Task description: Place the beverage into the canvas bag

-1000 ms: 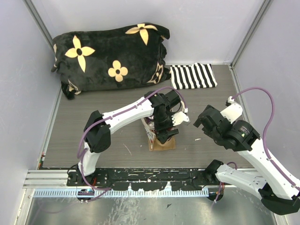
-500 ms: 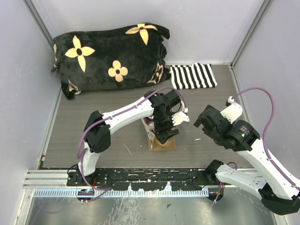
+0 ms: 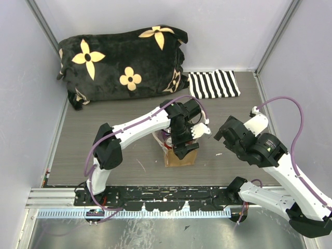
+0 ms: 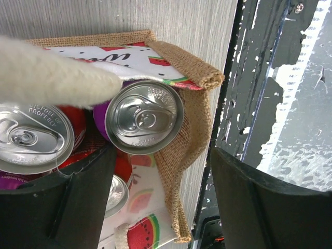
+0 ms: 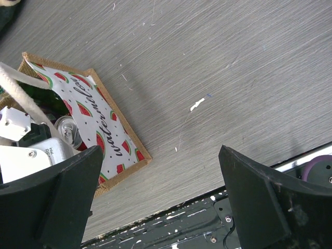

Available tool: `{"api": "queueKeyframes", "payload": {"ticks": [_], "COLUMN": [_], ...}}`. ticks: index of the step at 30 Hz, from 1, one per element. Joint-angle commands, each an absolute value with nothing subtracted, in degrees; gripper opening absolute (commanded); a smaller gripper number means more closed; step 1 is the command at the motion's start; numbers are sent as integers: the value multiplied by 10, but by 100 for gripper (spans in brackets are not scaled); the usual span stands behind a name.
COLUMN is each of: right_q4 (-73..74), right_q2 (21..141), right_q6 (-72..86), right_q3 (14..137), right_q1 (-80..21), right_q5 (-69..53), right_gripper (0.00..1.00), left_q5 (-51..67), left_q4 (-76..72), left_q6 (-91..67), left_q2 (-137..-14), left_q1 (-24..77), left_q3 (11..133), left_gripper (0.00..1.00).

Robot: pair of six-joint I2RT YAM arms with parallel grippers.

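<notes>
Left jaws spread apart above the bag; the drink sits inside it.

On my left wrist feed the left gripper [image 4: 162,153] has its two black fingers [image 4: 72,202] wide apart, holding nothing. Below the gap, the silver-topped, purple-sided beverage can [image 4: 144,117] stands upright in a corner of the small tan burlap bag with watermelon-print lining [image 4: 194,111]. It is against the bag wall, beside two other silver-topped cans [image 4: 28,136]. A cream looped handle [image 4: 52,78] crosses just above the can's rim. The right gripper [image 5: 161,155] is also open and empty, over the bare grey wood-grain table [image 5: 233,78], to the bag's right. Farther back I see a black plush cushion with cream flowers [image 3: 119,62] and a flat black-and-white striped cloth [image 3: 212,84].
</notes>
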State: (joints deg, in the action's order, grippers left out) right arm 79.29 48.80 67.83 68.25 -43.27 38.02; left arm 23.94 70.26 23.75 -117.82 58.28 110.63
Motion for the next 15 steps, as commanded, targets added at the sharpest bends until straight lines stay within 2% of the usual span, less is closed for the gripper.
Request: {"api": "queueKeyframes", "payload": {"ticks": [1,15], "right_q4": [775,770], "right_q2": [490,496], "right_q6": [684,680], "right_q3": [685,689], "right_q1": [-431,-430], "right_q5": [389,387], "right_gripper": [100,100], "left_q5": [263,253], "left_q4": [724,723], "left_q6": [225,211], "left_q2": [-1162,-1147], "left_q1": [591,591], "left_q3": [1126,1130], "left_gripper": [79,83]}}
